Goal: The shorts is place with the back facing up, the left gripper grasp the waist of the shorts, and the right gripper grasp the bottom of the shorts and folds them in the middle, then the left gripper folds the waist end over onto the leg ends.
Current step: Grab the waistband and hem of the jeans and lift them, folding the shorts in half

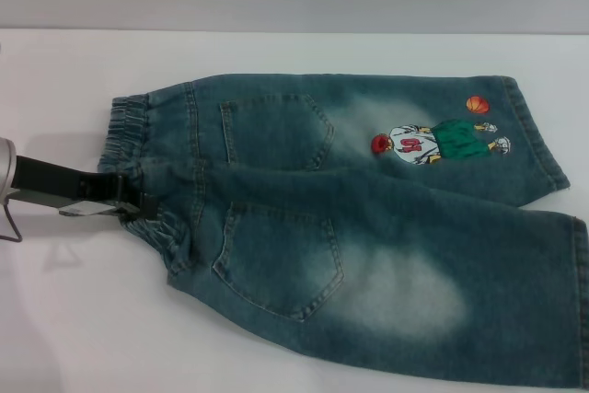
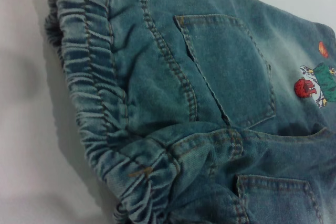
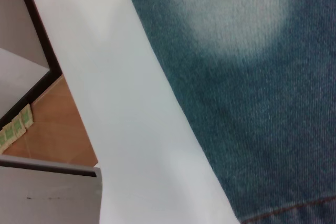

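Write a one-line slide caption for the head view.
Left gripper at the waistband of denim shorts lying pockets-up on a white table.

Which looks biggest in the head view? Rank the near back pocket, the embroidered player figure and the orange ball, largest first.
1. The near back pocket, clearly largest, though it also lies closest to the camera.
2. The embroidered player figure.
3. The orange ball, by far the smallest.
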